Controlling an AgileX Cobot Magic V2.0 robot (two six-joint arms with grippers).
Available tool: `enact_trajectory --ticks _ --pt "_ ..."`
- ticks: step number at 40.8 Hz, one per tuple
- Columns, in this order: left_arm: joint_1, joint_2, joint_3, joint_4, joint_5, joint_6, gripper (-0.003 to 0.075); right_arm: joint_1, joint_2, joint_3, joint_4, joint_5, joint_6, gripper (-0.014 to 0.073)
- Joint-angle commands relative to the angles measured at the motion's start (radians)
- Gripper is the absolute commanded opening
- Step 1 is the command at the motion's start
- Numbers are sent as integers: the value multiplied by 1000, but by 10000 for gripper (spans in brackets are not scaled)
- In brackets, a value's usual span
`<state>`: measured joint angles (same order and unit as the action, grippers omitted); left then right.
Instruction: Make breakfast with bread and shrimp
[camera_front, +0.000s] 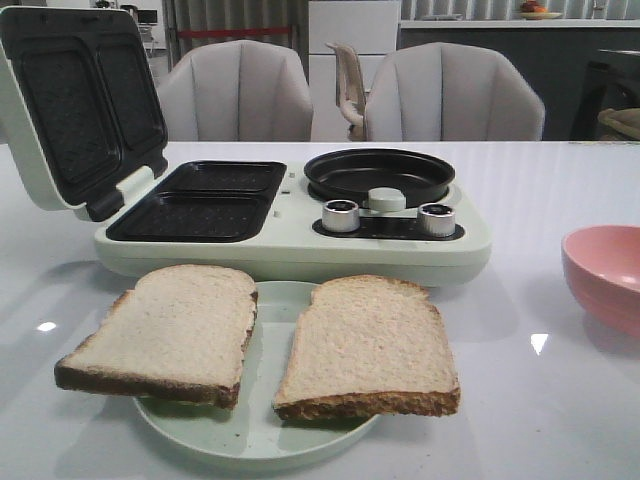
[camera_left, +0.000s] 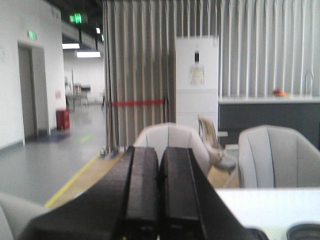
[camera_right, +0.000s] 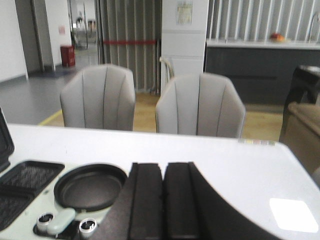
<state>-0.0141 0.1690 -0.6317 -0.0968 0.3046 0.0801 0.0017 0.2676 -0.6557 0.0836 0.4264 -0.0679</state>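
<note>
While both arms hover level above the table, left tool and right tool sit pressed closed, empty.

Two grey upholstered chairs behind white table. Grey pleated curtains, white column unit, dark counter along back wall. Grey hallway floor, green exit sign.

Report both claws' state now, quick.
Left claw: closed, black fingers pressed together, holding nothing.
Right claw: closed, holding nothing.
</note>
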Motion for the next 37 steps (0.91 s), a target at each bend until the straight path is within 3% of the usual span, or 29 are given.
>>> enact_trajectory --ticks 1,10,27,32,34,37 --pt "-1 75 -55 -1 31 -7 101 0 77 -39 -9 -27 -3 41" --pt "-1 173 -51 -1 190 -7 101 0 204 -39 -9 141 -3 41" --pt "-1 234 68 -48 220 -7 101 0 408 -37 -9 195 -3 51" --pt "-1 234 79 -48 220 -7 134 0 440 -37 -9 196 -3 181" --pt "-1 234 79 -48 220 -7 198 0 447 -37 -9 195 -3 269" --pt "-1 234 79 -35 220 -7 355 0 449 -37 -9 195 -3 395"
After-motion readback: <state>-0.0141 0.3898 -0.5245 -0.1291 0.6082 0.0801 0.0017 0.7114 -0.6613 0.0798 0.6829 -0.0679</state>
